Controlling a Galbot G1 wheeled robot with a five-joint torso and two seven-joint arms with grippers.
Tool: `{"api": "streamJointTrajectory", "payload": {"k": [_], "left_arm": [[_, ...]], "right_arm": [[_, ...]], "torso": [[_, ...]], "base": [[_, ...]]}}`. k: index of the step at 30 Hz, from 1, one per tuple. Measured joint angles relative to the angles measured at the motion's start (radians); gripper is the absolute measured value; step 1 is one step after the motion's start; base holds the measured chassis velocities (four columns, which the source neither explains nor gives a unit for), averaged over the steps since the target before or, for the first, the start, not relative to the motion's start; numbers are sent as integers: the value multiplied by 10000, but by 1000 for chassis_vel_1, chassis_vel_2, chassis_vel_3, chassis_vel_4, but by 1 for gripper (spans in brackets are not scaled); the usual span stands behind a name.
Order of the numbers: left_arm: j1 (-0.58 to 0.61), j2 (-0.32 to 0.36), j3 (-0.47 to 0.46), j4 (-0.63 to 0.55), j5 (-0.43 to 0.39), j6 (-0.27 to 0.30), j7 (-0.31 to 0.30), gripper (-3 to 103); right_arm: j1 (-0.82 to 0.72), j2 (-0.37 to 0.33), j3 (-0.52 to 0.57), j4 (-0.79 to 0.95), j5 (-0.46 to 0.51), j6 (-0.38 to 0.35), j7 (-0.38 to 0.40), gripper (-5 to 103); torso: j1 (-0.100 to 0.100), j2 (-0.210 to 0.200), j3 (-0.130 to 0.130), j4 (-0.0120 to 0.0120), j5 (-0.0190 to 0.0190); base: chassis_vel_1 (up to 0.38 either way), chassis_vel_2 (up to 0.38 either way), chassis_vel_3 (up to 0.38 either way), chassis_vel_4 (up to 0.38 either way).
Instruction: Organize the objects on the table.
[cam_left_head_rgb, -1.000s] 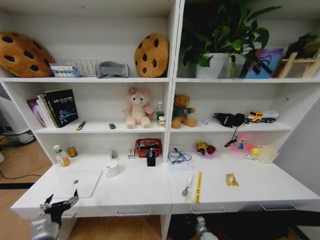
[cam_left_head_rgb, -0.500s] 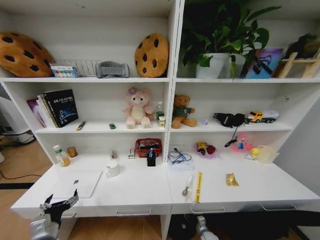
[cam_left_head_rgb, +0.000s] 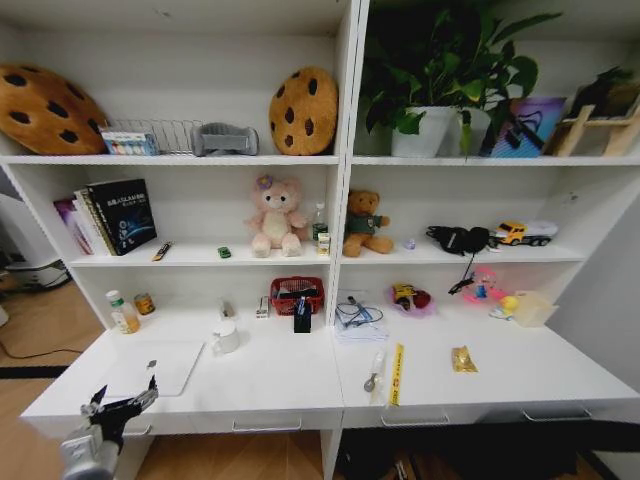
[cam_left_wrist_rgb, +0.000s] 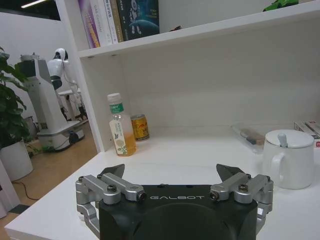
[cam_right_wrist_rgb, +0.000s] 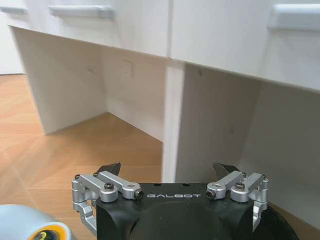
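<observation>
Fingers (cam_left_wrist_rgb: 116, 172) on left gripper (cam_left_wrist_rgb: 171, 172): spread wide, gripping nothing; same for right gripper (cam_right_wrist_rgb: 167, 169), also released and empty. Change since a second ago: right arm rose a little and turned near the lower edge of the head view; now hangs low in front of the table (cam_left_head_rgb: 280, 385), facing drawer fronts, a thin handle (cam_right_wrist_rgb: 80, 10) and the panel legs. Left gripper (cam_left_head_rgb: 125, 402) barely moved; hovers just off the front left corner, level with the top. Reads as an approach not yet begun: nothing lifted, nothing sorted. Nearest to the left gripper: silver laptop (cam_left_head_rgb: 155, 365), lid shut, flat on the left half. Beyond it: white mug (cam_left_head_rgb: 226, 337) with something standing in it, then black pen cup (cam_left_head_rgb: 302, 320) touching or just in front of a red basket (cam_left_head_rgb: 297, 293). At the back left: drink bottle (cam_left_wrist_rgb: 120, 127) and small can (cam_left_wrist_rgb: 140, 127) side by side. On the right half: pen (cam_left_head_rgb: 375, 370) and yellow strip (cam_left_head_rgb: 396, 373) near the front edge, well apart from the cup. Possible obstructions: low shelf (cam_left_head_rgb: 200, 258) above the back row limits reach from above; laptop lies between the left gripper and the mug.
</observation>
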Motion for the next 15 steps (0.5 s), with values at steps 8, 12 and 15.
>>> {"api": "streamJointTrajectory", "payload": {"k": [8, 12, 15], "left_arm": [[165, -121, -116, -300, 43, -7, 0, 100], [233, -165, -154, -434, 60, -13, -1, 100], [238, -185, -162, -466, 69, -16, -1, 100]], "right_arm": [[-1257, -671, 458, 2887, 1000, 673, -267, 100], [-2493, -1305, 842, 5636, 2006, 430, 31, 100], [-2834, -1440, 998, 6269, 2249, 365, 92, 100]], "torso": [[0, 0, 0, 1, 4], [2, 0, 0, -3, 1], [2, 0, 0, -2, 0]], "base": [[0, 0, 0, 0], [0, 0, 0, 0], [0, 0, 0, 0]]}}
